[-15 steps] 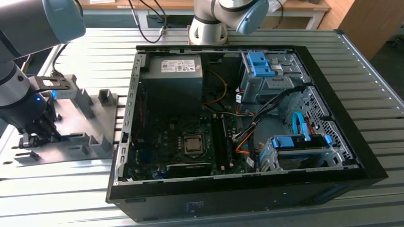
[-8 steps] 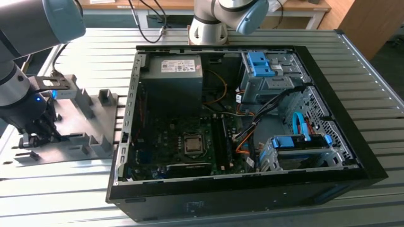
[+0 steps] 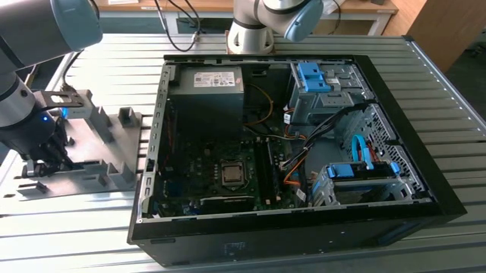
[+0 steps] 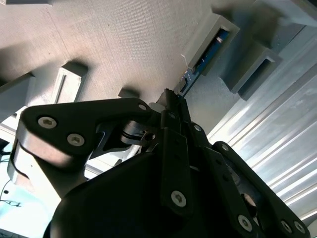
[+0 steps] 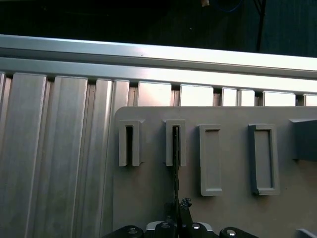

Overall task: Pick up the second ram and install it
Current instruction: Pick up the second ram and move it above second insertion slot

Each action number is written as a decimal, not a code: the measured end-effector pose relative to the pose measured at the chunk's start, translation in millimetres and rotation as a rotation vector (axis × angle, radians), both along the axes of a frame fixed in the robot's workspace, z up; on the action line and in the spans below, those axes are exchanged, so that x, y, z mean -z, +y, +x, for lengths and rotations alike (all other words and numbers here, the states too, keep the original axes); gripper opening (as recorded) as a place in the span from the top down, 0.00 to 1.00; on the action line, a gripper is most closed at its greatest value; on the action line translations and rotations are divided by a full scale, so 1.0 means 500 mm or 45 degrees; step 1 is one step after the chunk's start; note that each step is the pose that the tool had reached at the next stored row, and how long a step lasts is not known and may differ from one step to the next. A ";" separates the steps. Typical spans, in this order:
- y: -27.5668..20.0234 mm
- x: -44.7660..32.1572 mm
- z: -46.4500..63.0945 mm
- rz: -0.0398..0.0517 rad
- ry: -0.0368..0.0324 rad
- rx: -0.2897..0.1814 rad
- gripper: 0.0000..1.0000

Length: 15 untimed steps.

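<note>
The second ram [image 5: 175, 163] stands on edge in a slot of the grey holder plate [image 5: 148, 193]; in the second wrist view it shows as a dark blue strip [image 4: 210, 50]. My gripper [image 5: 176, 218] sits over the near end of the strip, shut on it, while the far end still rests in its slot. In the exterior view my gripper [image 3: 40, 168] is low over the holder plate [image 3: 102, 170], at the exterior view's left of the open computer case [image 3: 410, 142]. The neighbouring narrow slot [image 5: 129, 144] holds nothing.
The case lies open with the motherboard [image 3: 197, 165], processor socket [image 3: 231, 173], power supply [image 3: 206, 94], blue drive brackets [image 3: 313, 77] and loose cables. Raised blocks and two wider pockets [image 5: 212, 158] stand on the holder plate. A second arm's base [image 3: 251, 28] stands behind the case on the ribbed metal table [image 3: 456, 114].
</note>
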<state>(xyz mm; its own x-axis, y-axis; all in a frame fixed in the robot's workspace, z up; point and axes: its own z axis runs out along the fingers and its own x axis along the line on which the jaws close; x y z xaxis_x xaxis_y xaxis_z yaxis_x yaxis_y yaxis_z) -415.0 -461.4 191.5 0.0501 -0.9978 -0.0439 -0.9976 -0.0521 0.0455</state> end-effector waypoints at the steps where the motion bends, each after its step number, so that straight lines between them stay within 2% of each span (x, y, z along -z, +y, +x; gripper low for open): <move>1: 0.0000 -0.002 0.000 0.000 -0.0002 0.000 0.86; 15: 0.0001 -0.033 0.000 0.004 -0.0001 0.000 0.86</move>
<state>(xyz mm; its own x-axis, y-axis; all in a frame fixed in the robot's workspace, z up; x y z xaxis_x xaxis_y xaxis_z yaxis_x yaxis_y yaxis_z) -415.0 -461.4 208.2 0.0501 -0.9977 -0.0467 -0.9976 -0.0522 0.0453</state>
